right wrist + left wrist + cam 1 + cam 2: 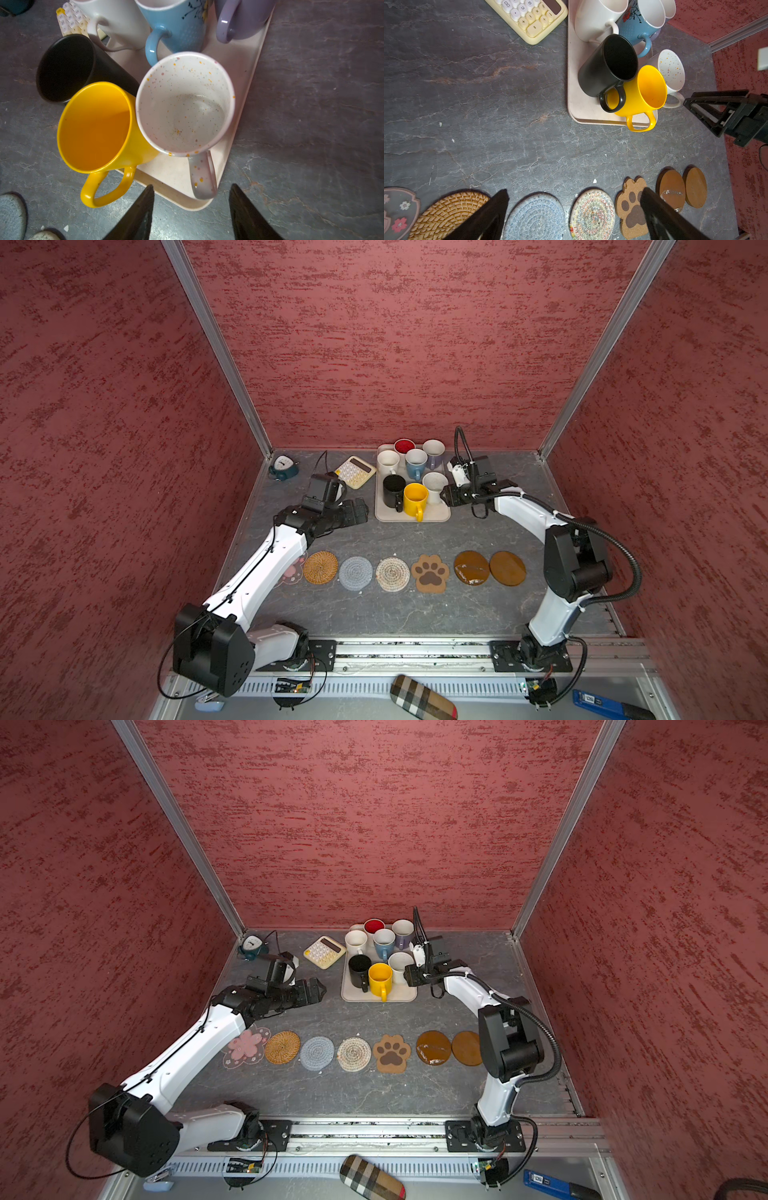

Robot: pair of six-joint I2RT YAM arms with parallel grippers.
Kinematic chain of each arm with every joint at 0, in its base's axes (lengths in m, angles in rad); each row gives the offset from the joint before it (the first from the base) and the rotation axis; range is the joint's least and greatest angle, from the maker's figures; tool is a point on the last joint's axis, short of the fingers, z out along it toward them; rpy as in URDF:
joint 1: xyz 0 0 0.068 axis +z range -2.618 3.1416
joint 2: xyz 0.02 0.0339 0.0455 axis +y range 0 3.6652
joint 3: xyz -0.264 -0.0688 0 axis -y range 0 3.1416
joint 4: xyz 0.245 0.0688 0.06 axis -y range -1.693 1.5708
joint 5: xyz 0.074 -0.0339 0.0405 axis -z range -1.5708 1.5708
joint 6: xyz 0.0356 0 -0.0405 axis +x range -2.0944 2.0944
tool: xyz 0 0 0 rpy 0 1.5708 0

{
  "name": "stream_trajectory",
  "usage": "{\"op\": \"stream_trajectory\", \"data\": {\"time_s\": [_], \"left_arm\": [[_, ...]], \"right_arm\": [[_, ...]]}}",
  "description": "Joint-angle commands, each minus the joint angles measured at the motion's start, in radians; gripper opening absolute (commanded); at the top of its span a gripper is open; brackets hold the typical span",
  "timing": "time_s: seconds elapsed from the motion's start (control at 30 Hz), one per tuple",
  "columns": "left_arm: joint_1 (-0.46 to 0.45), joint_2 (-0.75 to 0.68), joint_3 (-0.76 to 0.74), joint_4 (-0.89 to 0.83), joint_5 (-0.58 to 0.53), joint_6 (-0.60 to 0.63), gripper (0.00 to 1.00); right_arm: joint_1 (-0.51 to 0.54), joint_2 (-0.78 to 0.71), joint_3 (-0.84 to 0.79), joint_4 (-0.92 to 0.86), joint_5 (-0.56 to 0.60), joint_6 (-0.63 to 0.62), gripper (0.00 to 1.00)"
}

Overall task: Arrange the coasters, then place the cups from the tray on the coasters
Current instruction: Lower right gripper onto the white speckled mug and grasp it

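Coasters (pixel 354 1053) are down, folks, seven in a row on the table (pixel 374 614) on the near side of the tray (pixel 434 515), with the pink flower one (pixel 245 1046) at the left end and the two glossy brown discs (pixel 471 567) at the right. Cups (pixel 393 489), all seven, stand on the tray, so I'd call the arranging done and the cup-carrying just opening. Right pincer (pixel 192 187) sits at the tray's near right corner, jaws partly apart and empty, lined up on the handle (pixel 203 176) of the speckled white cup (pixel 185 104). Left pincer (pixel 574 190) hovers off the tray's left side, spread wide, holding nothing. Next, by my read: ease in until that handle sits between the jaws, pinch, then lift straight up, because the yellow cup (pixel 93 126) crowds right against it. Writing? Only the calculator (pixel 529 18) just beside the tray's left edge shows any: digits, plus, times, equals. Blue cup (pixel 637 22) carries a flower sprig, no words. No brand legible.
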Motion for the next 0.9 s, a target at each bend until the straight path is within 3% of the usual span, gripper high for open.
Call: {"op": "stream_trajectory", "data": {"time_s": [0.0, 0.73, 0.87], "left_arm": [[0.011, -0.020, -0.023, -0.001, 0.023, 0.019, 0.99], [0.019, 0.004, -0.022, 0.012, 0.056, 0.015, 1.00], [0.019, 0.010, -0.023, 0.016, 0.059, 0.014, 1.00]], "right_arm": [[0.004, 0.028, 0.042, -0.037, 0.024, -0.053, 0.60], [0.025, 0.207, 0.225, -0.138, 0.034, -0.082, 0.50], [0.031, 0.225, 0.246, -0.147, 0.033, -0.082, 0.43]]}}
